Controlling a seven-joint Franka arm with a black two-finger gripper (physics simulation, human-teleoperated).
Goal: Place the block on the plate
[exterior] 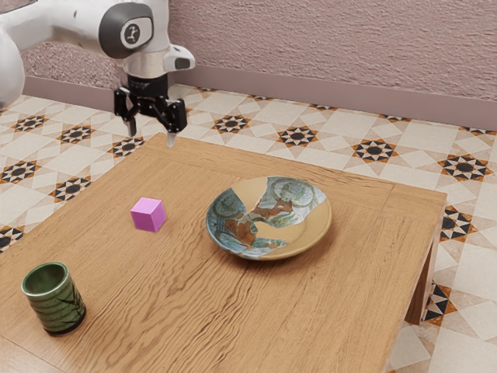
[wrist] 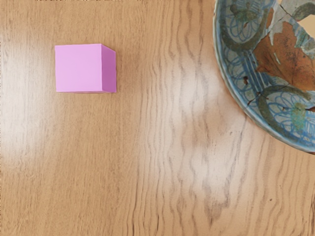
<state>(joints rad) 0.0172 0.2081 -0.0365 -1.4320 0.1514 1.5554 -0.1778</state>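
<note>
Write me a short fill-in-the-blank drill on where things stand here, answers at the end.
The block rests directly on the wooden ____.
The cup is coloured ____.
The gripper is not shut but ____.
To finish the task, the block must go onto the ____.

Missing words: table; green; open; plate.

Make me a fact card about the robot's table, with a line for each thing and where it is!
block: pink-purple cube, on the bare wood, beside the plate but not touching it
plate: round, blue, tan and rusty brown, with no block on it
cup: green, standing upright toward the exterior view's lower left
table: brown wood
tool: black, up in the air, fingers apart, holding nothing
job: block not yet on the plate
</note>
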